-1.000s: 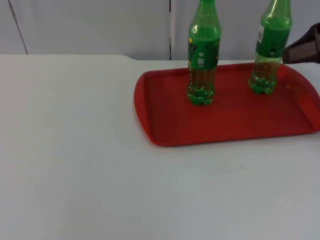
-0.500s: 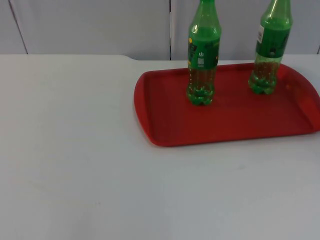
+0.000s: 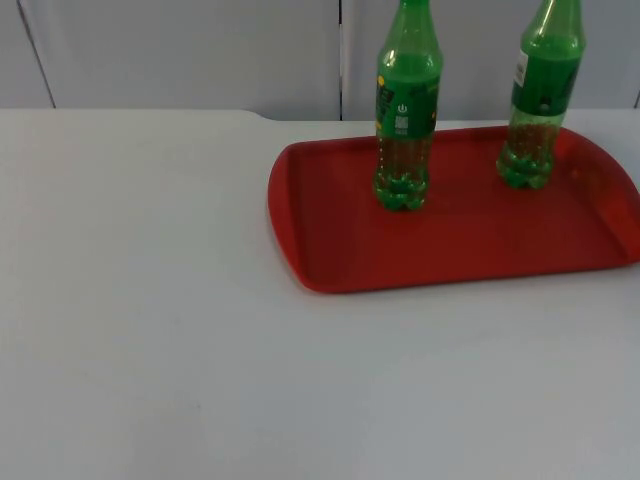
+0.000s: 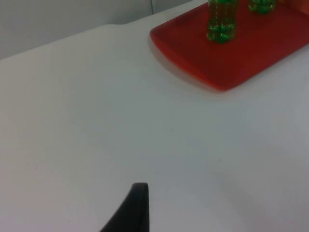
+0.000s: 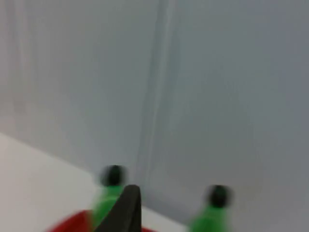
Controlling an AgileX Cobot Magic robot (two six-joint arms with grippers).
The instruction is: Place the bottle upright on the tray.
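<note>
Bottles: two green bottles, one (image 3: 405, 110) mid-tray, the other (image 3: 540, 95) toward its right, both upright.
Tray: red tray (image 3: 330, 250) on the white desk (image 3: 150, 300).
Hands: both are empty.

left gripper (image 4: 129, 212): one black, tapered, curved fingertip | right gripper (image 5: 121, 210): one black, pointed fingertip, matte

tray (image 3: 450, 240): on table (image 3: 150, 300), right side, near wall | left bottle (image 3: 405, 110), right bottle (image 3: 540, 100): upright on tray's rear half, apart
</note>
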